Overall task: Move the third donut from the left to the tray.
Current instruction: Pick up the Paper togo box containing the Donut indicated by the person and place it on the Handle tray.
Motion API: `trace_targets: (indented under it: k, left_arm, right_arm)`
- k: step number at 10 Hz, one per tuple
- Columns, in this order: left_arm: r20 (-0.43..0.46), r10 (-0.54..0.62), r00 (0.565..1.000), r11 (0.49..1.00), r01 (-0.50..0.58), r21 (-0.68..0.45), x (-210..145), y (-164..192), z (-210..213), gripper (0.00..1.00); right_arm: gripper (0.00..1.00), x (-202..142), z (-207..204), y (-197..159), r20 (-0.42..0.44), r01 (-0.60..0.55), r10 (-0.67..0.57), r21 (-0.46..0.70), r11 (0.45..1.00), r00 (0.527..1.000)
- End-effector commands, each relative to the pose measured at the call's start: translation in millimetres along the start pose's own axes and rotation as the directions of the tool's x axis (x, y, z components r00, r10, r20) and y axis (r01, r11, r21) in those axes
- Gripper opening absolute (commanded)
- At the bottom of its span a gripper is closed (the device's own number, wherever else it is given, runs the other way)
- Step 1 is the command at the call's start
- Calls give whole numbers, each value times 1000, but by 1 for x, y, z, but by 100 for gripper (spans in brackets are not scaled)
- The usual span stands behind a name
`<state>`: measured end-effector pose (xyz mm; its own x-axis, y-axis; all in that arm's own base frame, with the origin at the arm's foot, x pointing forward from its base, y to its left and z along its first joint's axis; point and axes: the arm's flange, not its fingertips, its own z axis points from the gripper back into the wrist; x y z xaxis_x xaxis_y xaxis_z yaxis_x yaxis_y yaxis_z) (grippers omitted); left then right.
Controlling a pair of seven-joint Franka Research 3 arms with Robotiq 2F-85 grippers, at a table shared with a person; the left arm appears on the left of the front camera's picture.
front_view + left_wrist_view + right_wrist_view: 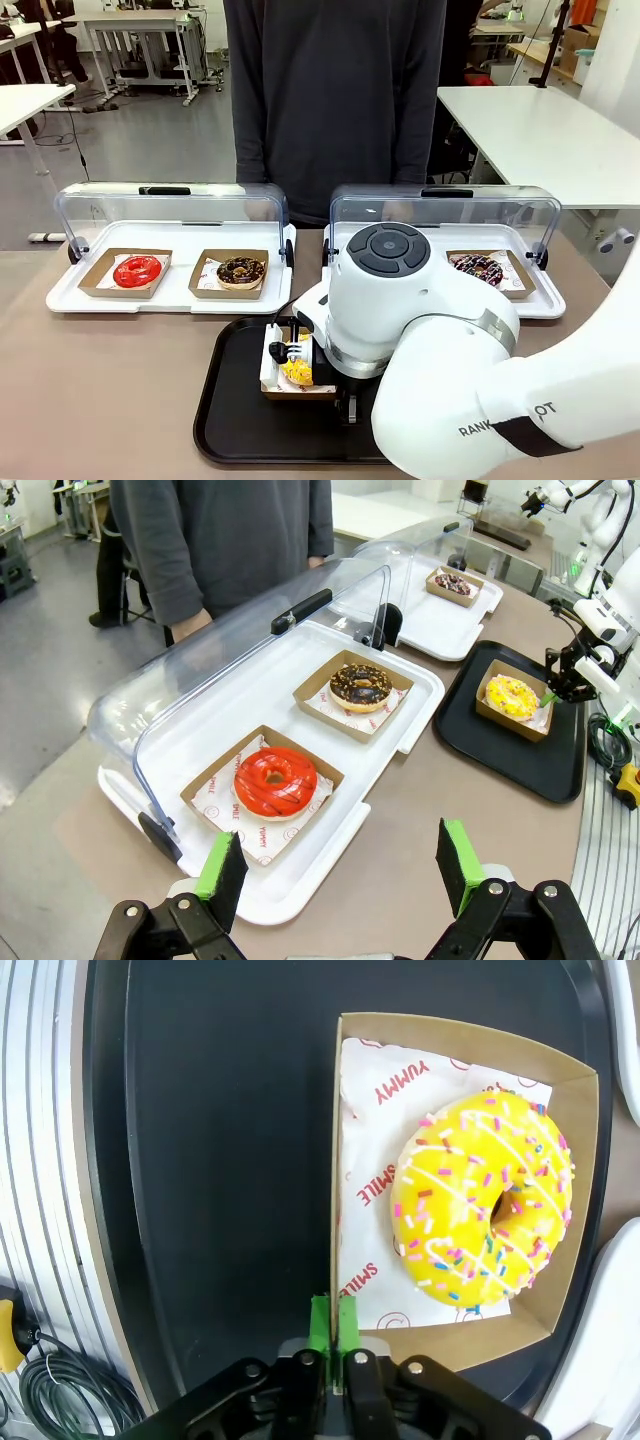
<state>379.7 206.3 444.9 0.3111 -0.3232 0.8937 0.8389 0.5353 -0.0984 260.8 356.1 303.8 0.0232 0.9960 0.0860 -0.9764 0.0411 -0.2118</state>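
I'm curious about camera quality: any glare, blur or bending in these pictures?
Front view: the clear domed lids catch pale reflections, and the right arm looms large. Left wrist view: wide-angle, the table edge bends. Right wrist view: the yellow donut is sharp, evenly lit.

**Bright, even indoor light; sharp frames**

Soft overhead light throws only faint shadows. Pale glare streaks the clear lids (170, 205) behind the tray (225, 420). The wrist views bend at their edges. The white arm (480, 390) nearest the front camera looks slightly soft.
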Motion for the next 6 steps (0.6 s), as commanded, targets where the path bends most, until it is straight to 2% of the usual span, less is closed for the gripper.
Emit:
trace_targets:
  k: [1,2,3,5,6]
  left_arm:
    - [6,-6,1000,1000,6,-5,1,0,2,100]
    - [6,-6,1000,1000,6,-5,1,0,2,100]
    - [6,-6,1000,1000,6,-5,1,0,2,100]
    - [6,-6,1000,1000,6,-5,1,0,2,100]
    - [6,-6,1000,1000,6,-5,1,0,2,100]
  right_arm:
    - [59,7,-2,-2,3,7,-7,-21,1000,1000]
    - [83,6,1,-3,-2,14,-14,-26,1000,1000]
    - [100,6,10,-2,5,22,-22,-30,999,1000]
    - [100,1,37,-2,26,50,-48,-55,997,999]
    - [92,0,49,-2,31,57,-56,-52,997,998]
